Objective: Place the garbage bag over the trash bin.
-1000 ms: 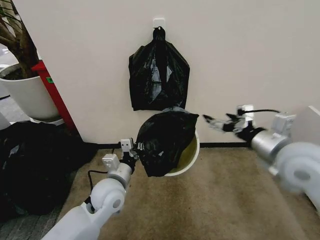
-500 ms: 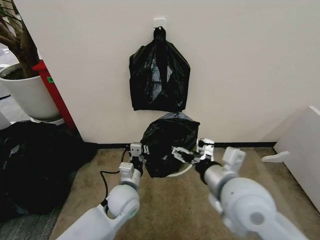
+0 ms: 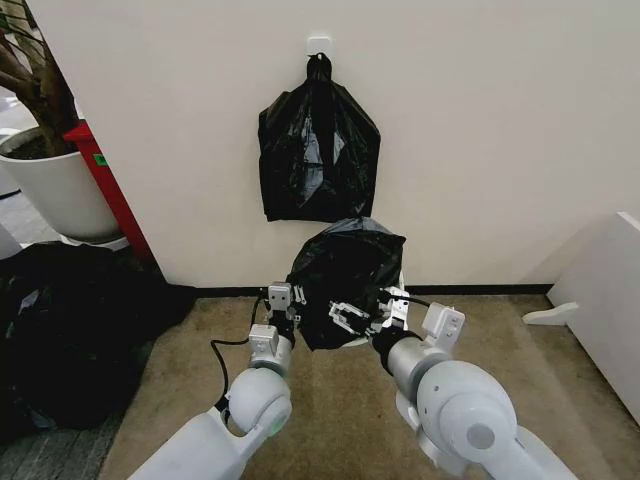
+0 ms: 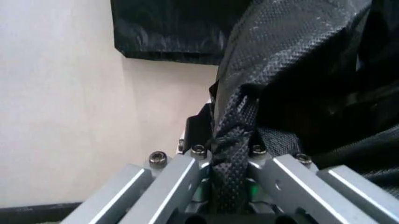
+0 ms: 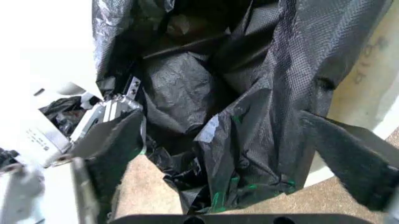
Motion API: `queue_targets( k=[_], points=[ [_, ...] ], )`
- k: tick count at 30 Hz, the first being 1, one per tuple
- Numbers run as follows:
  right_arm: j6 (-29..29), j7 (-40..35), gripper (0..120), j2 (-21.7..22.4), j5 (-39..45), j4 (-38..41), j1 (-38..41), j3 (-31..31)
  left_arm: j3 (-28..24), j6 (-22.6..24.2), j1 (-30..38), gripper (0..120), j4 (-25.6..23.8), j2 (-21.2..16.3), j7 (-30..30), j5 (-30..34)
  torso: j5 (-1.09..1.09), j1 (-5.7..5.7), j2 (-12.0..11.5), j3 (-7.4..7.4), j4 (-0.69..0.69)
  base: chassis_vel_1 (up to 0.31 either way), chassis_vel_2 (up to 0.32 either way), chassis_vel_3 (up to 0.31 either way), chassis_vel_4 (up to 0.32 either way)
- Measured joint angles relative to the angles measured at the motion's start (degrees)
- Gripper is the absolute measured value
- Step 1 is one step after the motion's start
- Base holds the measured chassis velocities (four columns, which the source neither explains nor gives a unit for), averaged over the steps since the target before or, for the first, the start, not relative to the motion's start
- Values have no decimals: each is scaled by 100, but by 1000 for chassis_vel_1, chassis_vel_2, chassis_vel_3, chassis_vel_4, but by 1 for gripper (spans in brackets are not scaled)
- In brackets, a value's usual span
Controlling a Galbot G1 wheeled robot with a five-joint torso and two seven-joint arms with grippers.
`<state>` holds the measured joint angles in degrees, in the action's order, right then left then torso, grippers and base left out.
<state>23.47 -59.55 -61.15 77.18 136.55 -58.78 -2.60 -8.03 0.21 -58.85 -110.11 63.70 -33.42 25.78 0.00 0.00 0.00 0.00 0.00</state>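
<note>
Left gripper [image 3: 291, 305] clamped on garbage bag [image 3: 345, 280] at its 9 o'clock edge. Right gripper [image 3: 362, 312] spread wide, empty, against bag's front, trash bin [image 3: 401, 283] behind. No legible writing.

Bag bundle [image 3: 318, 150], white plant pot [image 3: 55, 185]

Count: two grippers, the left gripper [image 3: 290, 303] and the right gripper [image 3: 355, 316]. One garbage bag [image 3: 345, 278]. One trash bin [image 3: 401, 283]. One black bag bundle [image 3: 318, 150] on the wall hook. One dark bag heap [image 3: 70, 330]. One white plant pot [image 3: 55, 185].
</note>
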Motion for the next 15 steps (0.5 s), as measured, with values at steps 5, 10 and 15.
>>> queue_targets(
  k=[5, 10, 15],
  points=[
    [29, 60, 72, 21, -63, -73, 6, 3, 4, 23, 20, 1, -31, 9, 5, 66, 0, 0, 0, 0, 0, 0, 0, 0, 0],
    [27, 91, 52, 51, -106, -102, -10, 19, 15, 37, 74, 1, -48, -20, 26, 144, 0, 0, 0, 0, 0, 0, 0, 0, 0],
    [178, 396, 34, 257, -82, 40, -93, 273, 86, 38, 133, 1, -12, -108, 99, 374, 0, 0, 0, 0, 0, 0, 0, 0, 0]
  ],
)
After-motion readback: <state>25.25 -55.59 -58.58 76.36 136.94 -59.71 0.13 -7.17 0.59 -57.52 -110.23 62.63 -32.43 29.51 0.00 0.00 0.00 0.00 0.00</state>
